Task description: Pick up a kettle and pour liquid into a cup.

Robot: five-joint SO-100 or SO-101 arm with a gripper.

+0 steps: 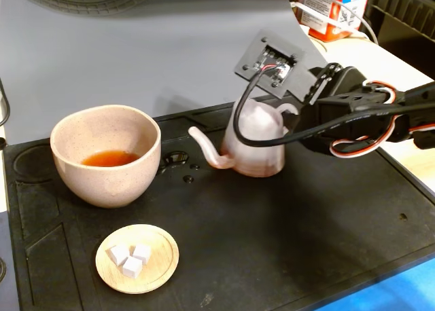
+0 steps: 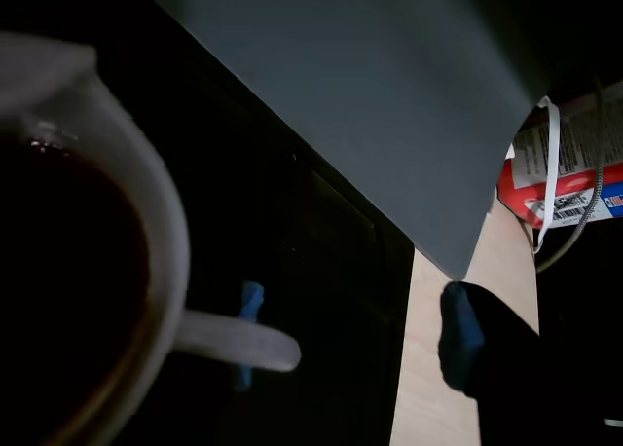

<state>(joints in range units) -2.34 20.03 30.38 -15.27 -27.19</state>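
The kettle (image 1: 255,144) stands upright on the black mat, its spout pointing left towards the cup (image 1: 105,155). The cup holds a little reddish-brown liquid (image 1: 109,159). My gripper (image 1: 298,121) reaches in from the right at the kettle's handle. In the wrist view the kettle's rim (image 2: 146,203) fills the left, with dark liquid (image 2: 58,290) inside and its handle (image 2: 234,341) sticking out. The gripper (image 2: 355,337) is open: one blue pad (image 2: 251,300) sits just behind the handle, the other fingertip (image 2: 459,334) is well apart to the right.
A small wooden dish with white cubes (image 1: 137,258) sits at the front left of the mat (image 1: 285,243). A few drops (image 1: 178,160) lie between cup and kettle. A red and white box (image 1: 326,12) stands at the back right, to the right of a grey backdrop (image 1: 170,53).
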